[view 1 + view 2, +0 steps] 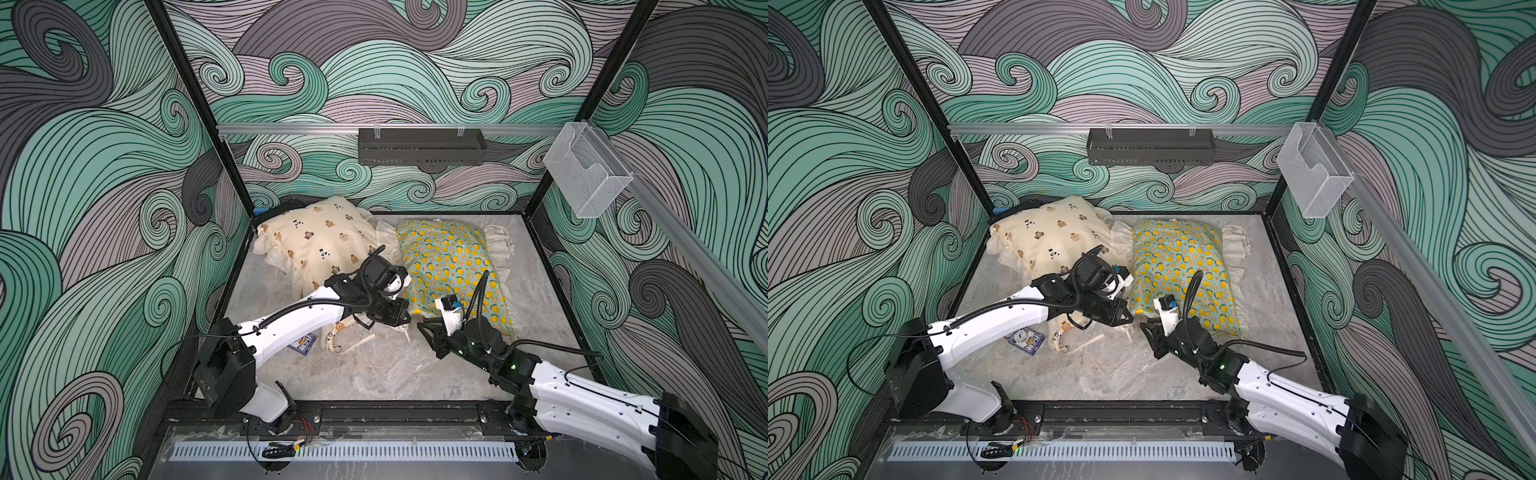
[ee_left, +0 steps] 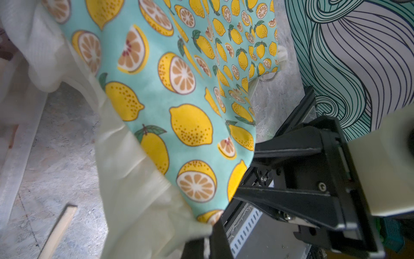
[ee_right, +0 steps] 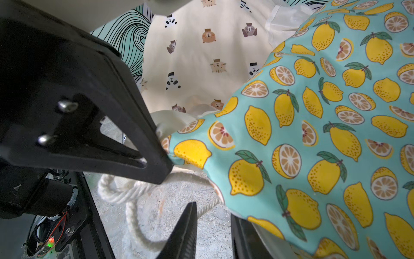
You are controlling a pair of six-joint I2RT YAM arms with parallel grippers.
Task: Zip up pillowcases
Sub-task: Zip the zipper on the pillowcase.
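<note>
Right hand [image 3: 212, 213] at 5 o'clock on the marbled grey counter [image 1: 374, 365] has its fingers [image 3: 186, 231] a narrow gap apart, nothing visibly pinched, a twisted white cord [image 3: 134, 215] looping right beside them; the left hand [image 1: 404, 319] just beyond is clamped on the near corner of the mint-green lemon-print pillowcase [image 1: 453, 266] lying at 1 o'clock. I'd hold that corner taut, find the zip pull (can't spot it) and drag straight along the seam. Cream bear-and-panda pillowcase [image 1: 320, 241] is at 11 o'clock.
</note>
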